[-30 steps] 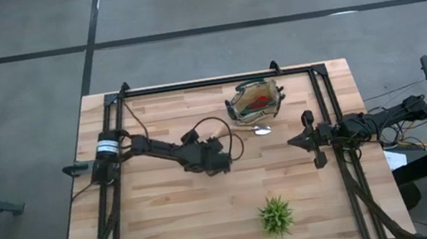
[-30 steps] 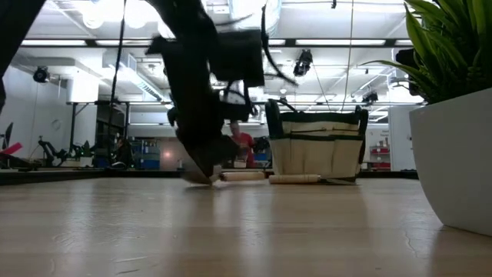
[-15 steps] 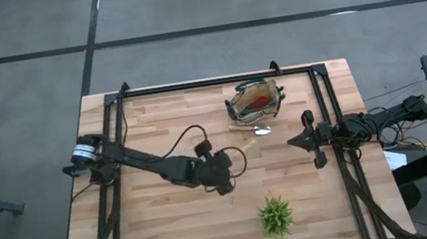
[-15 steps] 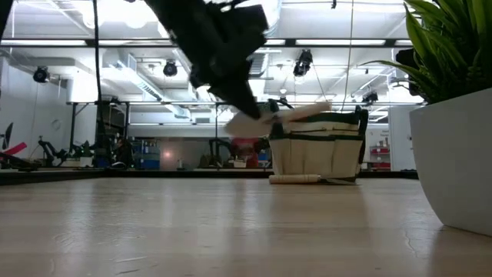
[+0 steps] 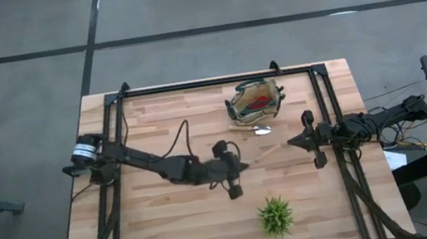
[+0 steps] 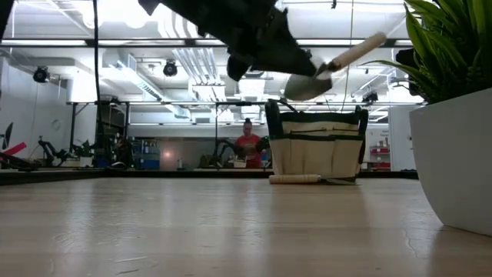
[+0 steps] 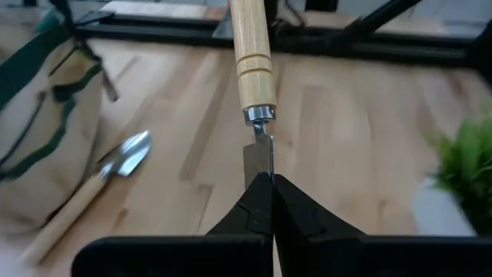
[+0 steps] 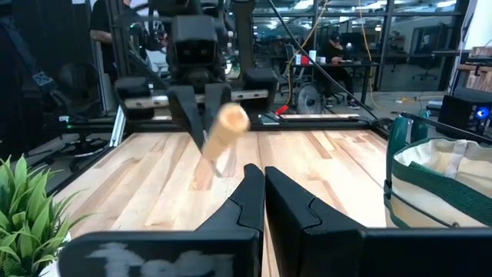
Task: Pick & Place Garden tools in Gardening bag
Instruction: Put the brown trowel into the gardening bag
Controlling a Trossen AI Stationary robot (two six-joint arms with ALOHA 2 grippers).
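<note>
Spanning most of the high view, the bench [image 5: 171, 234] carries everything; the gardening bag [image 5: 254, 101] sits toward its far edge, mouth up, with a red-and-black item [image 5: 257, 103] already lying inside. A spiky green plant [image 5: 276, 216] stands near the front edge, well apart from the bag.

Left arm reaches across the middle of the bench. Its claw [image 7: 272, 185] is closed tight on the flat metal neck of a wooden-handled tool [image 7: 252, 54] — the handle juts straight out ahead of the fingers, free end forward. In the low view the tool [image 6: 338, 63] hangs in the air, higher than the bag's rim, tilted with the handle end uppermost and pointing toward the right claw. Gripping at the metal end likely leaves the handle free for the right claw to take.

Right arm waits at the bench's right side, its claw [image 8: 264, 188] pinched together on nothing.

A second tool, the wooden-handled metal trowel [image 7: 100, 185], lies flat on the bench just beside the bag, blade pointing away from it — not yet collected.
</note>
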